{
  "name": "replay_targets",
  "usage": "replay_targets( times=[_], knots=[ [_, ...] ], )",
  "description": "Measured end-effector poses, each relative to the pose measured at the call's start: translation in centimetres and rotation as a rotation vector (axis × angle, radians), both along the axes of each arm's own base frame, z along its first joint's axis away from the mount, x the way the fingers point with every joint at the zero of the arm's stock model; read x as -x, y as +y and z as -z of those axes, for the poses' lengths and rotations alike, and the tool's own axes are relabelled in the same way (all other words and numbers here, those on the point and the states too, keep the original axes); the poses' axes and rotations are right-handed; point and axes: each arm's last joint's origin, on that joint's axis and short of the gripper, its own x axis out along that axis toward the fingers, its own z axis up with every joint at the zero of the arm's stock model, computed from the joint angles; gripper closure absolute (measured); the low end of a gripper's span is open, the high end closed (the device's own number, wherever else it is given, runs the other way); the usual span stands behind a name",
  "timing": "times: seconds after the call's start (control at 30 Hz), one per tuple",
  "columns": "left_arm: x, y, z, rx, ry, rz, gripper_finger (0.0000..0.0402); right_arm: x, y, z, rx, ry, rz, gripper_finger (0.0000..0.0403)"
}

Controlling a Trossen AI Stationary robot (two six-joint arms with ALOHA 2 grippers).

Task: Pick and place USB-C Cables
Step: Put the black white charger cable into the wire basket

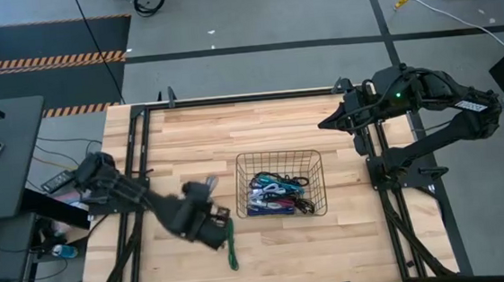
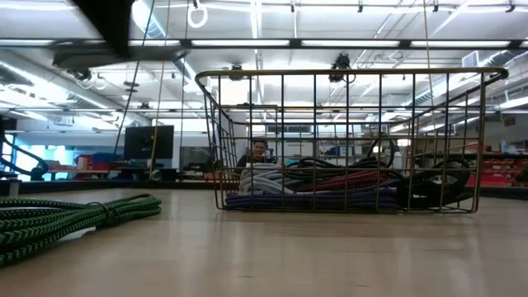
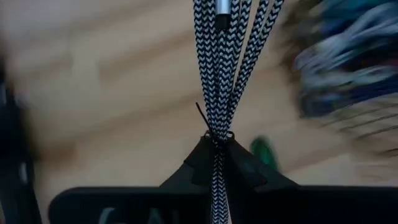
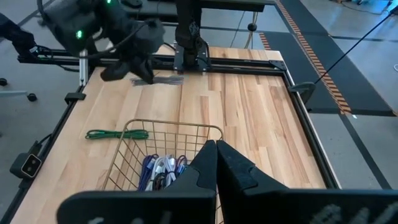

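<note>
Pale wooden worktop point(image 1: 189, 137) carries a wire basket point(image 1: 280, 185) at its middle, holding a tangle of USB-C cables point(image 1: 274, 196) in blue, purple, white, red and black. Left of it the left claw point(image 1: 213, 223) is clamped on a black-and-white braided cable point(image 3: 219, 74), just beside a green cable point(image 1: 231, 243) lying on the wood. The right claw point(image 4: 216, 163), fingers together, waits at the far right.

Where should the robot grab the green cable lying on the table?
Grab the green cable at the spot where a tie pinches its strands together, coming straight down from above. It lies flat on the table as a long, thin bundle, so a grip can close across its narrow width there.
</note>
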Motion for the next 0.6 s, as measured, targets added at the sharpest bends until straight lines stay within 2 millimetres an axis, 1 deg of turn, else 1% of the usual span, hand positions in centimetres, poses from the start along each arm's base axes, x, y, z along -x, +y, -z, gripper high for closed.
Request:
replay_targets(
  times=[0.17,0.3,0.43,0.6],
  knots=[
    [-2.7,3.8,-3.9,-0.144,-0.040,0.179,0.0381,0.0,0.0,0.0,-0.004,0.000,0.002,0.0399],
    [-4.2,6.8,-6.0,-0.219,-0.030,0.300,0.0381,0.0,0.0,0.0,-0.007,0.000,0.004,0.0399],
    [-5.8,9.2,-6.8,-0.279,-0.035,0.427,0.0382,0.0,0.0,0.0,-0.007,-0.001,0.004,0.0399],
    [-8.0,11.4,-7.0,-0.333,-0.073,0.570,0.0382,0.0,0.0,0.0,-0.008,-0.001,0.004,0.0399]
  ],
)
